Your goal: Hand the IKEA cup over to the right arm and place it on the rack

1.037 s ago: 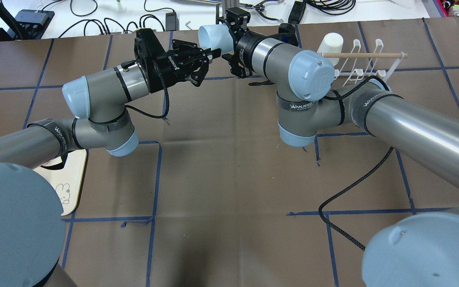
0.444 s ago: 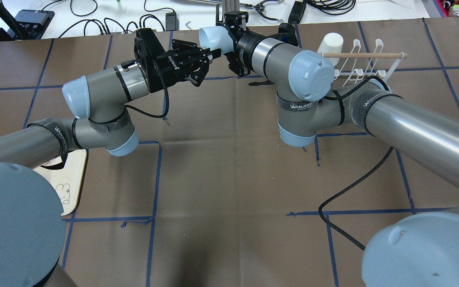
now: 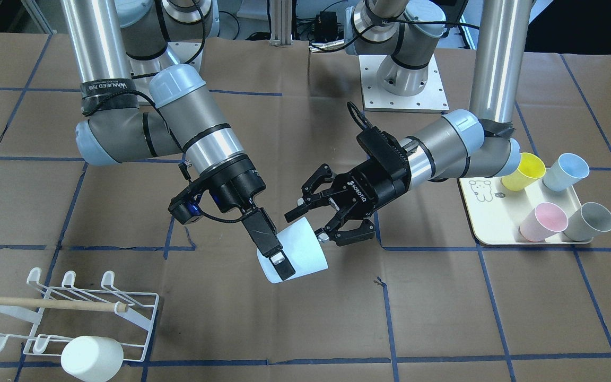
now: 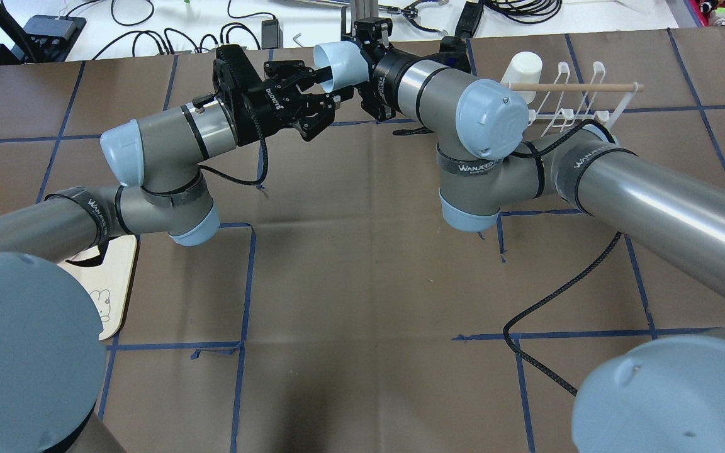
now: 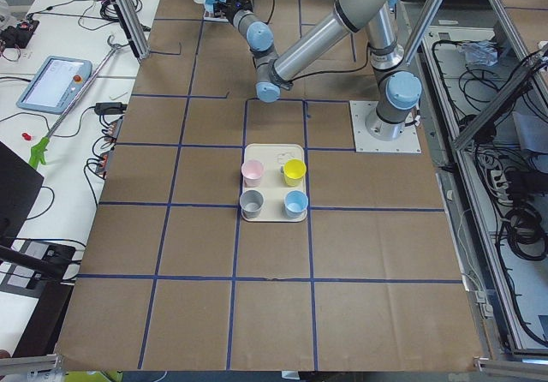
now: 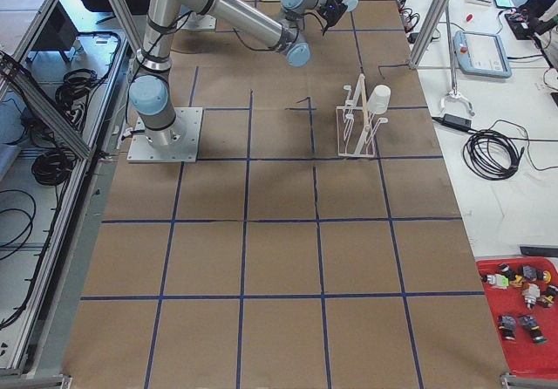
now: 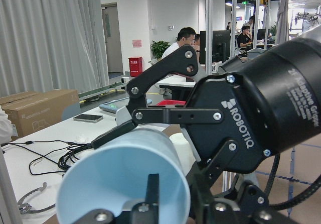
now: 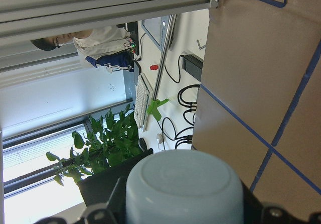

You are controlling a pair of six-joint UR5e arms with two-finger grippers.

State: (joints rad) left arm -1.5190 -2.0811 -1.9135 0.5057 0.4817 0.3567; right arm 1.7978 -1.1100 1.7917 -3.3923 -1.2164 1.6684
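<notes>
Over brown paper table (image 3: 470, 318), handover is closing: right gripper (image 3: 284, 262) clamping pale-blue plastic cup (image 3: 308, 249), left gripper (image 3: 305, 228) gaping. Next, likely: white wire rack (image 3: 56, 304), eight o'clock.

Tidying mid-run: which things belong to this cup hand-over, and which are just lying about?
In use: pale blue cup, right end effector gripping it, left end effector open at its rim, wire rack.
Lying about: white cup on the rack, cream tray with yellow cup, second blue cup, pink cup, grey cup.
</notes>
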